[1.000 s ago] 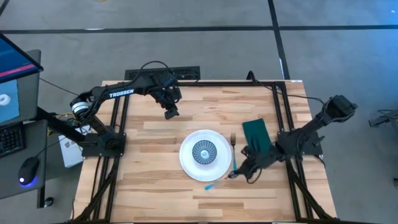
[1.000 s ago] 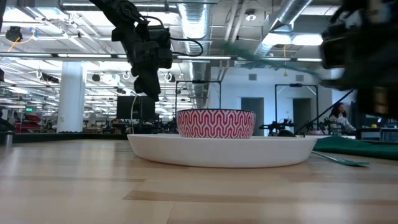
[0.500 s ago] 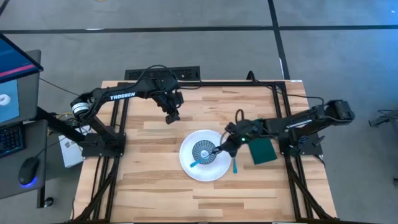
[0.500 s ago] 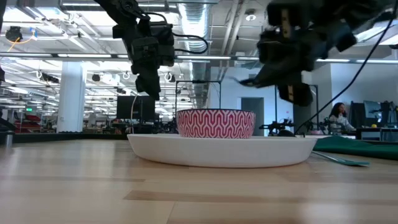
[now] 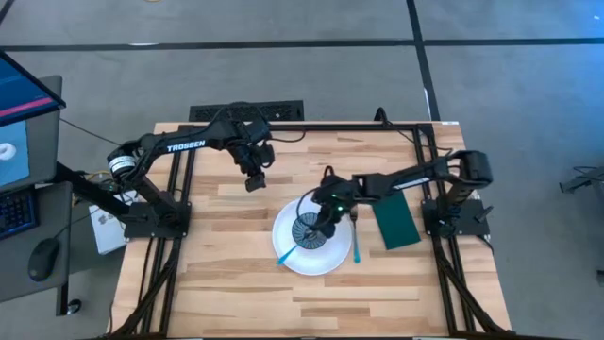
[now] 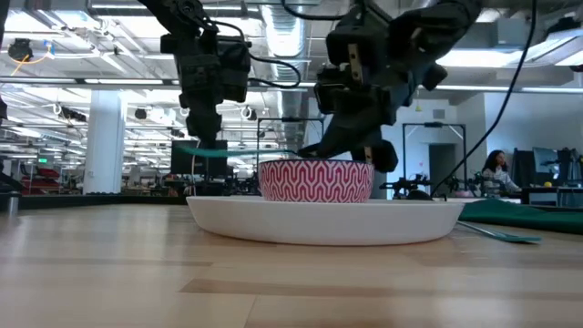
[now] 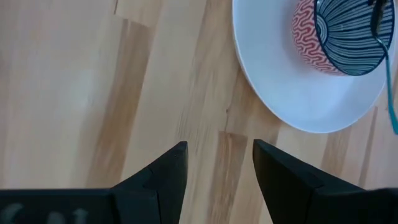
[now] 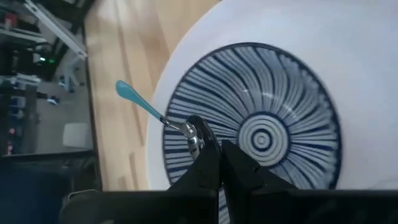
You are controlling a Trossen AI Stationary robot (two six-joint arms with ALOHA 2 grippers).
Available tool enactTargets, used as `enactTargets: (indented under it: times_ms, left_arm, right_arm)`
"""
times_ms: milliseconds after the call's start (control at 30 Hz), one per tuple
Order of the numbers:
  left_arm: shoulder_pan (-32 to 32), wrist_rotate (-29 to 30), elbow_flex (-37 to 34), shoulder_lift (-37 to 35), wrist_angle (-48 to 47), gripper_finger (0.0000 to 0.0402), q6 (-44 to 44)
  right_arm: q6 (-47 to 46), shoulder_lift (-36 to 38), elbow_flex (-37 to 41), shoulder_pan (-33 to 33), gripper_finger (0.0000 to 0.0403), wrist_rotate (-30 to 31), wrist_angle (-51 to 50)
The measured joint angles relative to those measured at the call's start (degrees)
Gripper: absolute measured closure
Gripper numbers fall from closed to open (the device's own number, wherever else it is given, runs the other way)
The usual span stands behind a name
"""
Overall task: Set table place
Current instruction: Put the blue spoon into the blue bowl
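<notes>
The one legible text is the white brand word "TROSSEN", printed along the dark left arm (image 5: 184, 144) in the high view. No other label, number or sign can be read in any view.
</notes>
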State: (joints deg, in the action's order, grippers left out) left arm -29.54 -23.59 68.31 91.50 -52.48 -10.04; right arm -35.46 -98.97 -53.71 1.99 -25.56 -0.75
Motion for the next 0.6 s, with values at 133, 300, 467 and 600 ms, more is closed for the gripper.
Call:
enactTargets:
  times_ms: [133, 300, 467, 600]
  left_arm:
    - [0.0, 0.02, 0.02, 0.0, -1.47, 0.0231, -0.78]
    - [0.0, 0.06, 0.02, 0.0, -2.24, 0.0231, -1.33]
    - [0.0, 0.28, 0.02, 0.0, -2.82, 0.0231, -1.33]
    - [0.0, 0.28, 0.02, 0.0, -3.64, 0.0231, -1.33]
  right_arm:
    - [1.36, -1.71, -1.96, 1.22, 0.0378, -0.95, -4.3]
    - [0.99, -2.49, -2.21, 2.09, 0.0378, -2.32, -5.07]
    - [0.15, -2.42, -2.11, 2.87, 0.0351, -1.97, -5.67]
    - [0.15, -1.84, -2.05, 3.85, 0.0341, -1.79, -6.0]
